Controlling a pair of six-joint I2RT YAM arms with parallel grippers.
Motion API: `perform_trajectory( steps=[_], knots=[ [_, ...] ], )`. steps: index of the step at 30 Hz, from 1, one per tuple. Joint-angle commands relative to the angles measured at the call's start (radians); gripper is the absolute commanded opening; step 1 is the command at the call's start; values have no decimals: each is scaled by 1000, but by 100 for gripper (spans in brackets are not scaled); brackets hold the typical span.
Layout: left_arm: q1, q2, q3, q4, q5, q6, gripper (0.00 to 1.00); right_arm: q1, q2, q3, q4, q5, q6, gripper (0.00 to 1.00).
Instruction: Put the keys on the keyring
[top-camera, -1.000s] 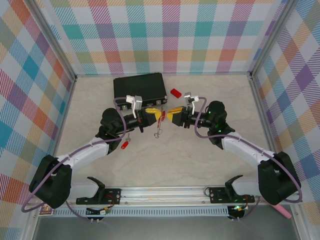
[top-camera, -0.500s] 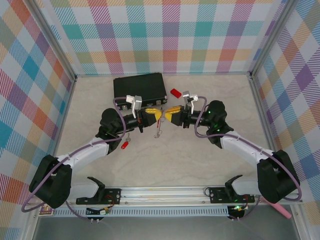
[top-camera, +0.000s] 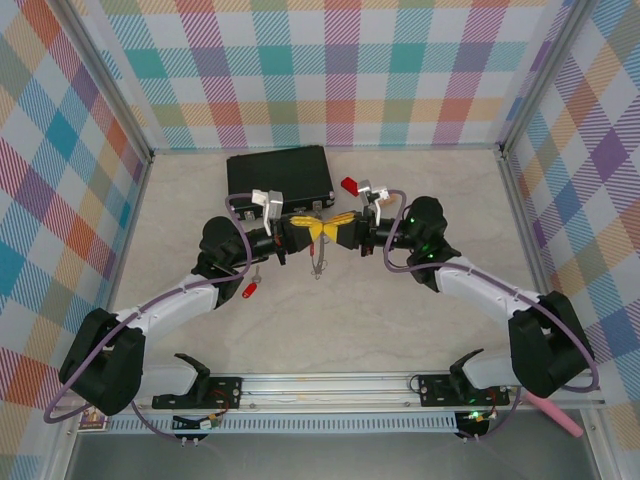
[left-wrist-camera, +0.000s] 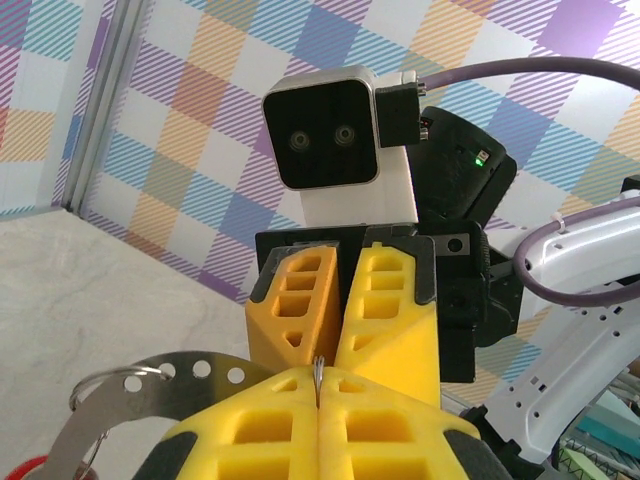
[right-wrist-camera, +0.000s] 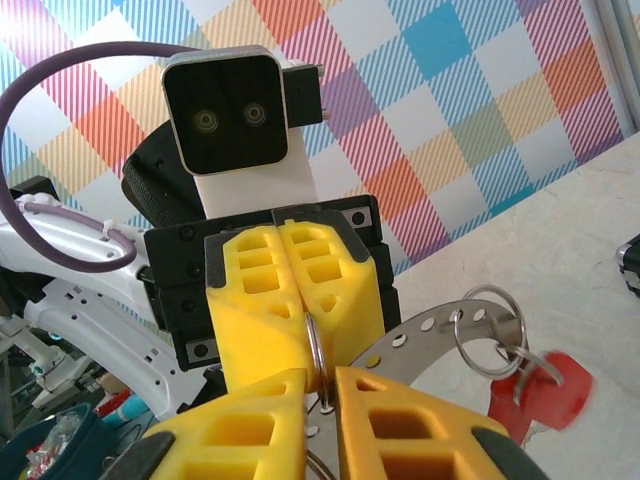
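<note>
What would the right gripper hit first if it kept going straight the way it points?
Probably the keyring wire at its tips, then at once the left gripper, facing it tip to tip.

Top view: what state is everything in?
Left end effector, shut on the keyring.
Right end effector, narrow gap around the keyring wire, grip unclear.
Keyring, held off the table.
Hanging key, on the keyring.
Loose key, lying on the table.
Case, closed.
</note>
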Motion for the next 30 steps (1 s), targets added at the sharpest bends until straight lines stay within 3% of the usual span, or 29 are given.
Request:
perform_trajectory(
  steps=[1,6,10,11,30],
  knots=[
    [7,2,13,52,19,-10,0,21,11,39,40,-41,-11,3],
    [6,-8,18,-14,10,18,5,20,0,37,11,-41,-38,0],
    [9,-26,22,-75,-2,45,27,21,-21,36,-47,-23,-89,0],
    [9,-34,23,-90,-10,51,29,21,-28,36,-69,-17,-106,0],
    [31,-111,59,-386,6,207,30,20,-124,44,-501,80,-432,0]
  ],
)
